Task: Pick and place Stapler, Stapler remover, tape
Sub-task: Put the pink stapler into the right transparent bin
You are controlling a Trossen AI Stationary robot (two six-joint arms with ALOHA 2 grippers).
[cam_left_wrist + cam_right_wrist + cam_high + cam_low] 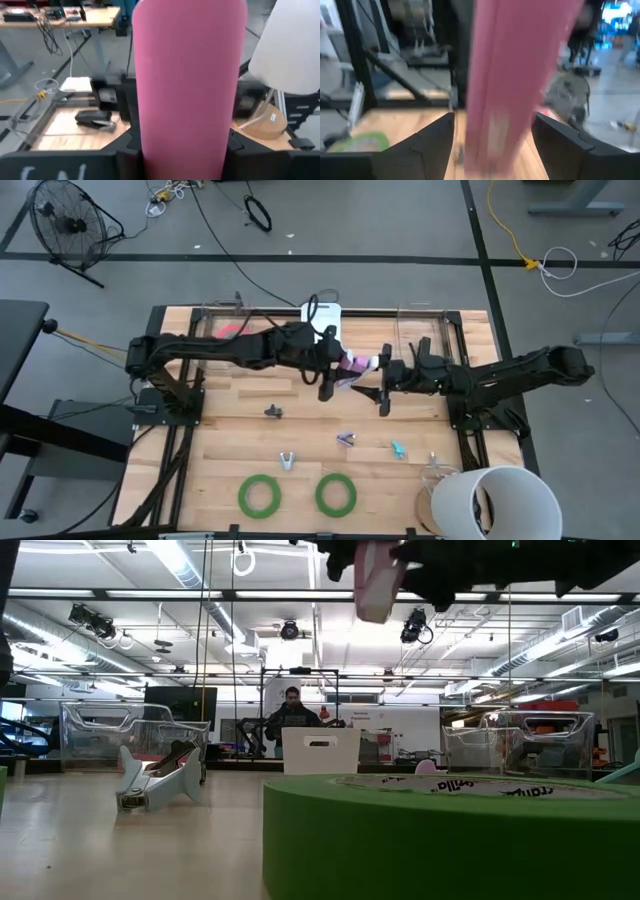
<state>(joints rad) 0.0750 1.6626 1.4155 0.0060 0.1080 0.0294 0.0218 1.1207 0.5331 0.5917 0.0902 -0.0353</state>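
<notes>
High view gives you both arms meeting above the middle of the desk (230,440), nearer its far edge, with bare wood open toward the near edge, where two green tape rolls (259,496) lie. Your left hand (328,372) is pinching the pink cylinder (352,364) held in the air. Your right hand (384,380) is spread around its other end.
</notes>
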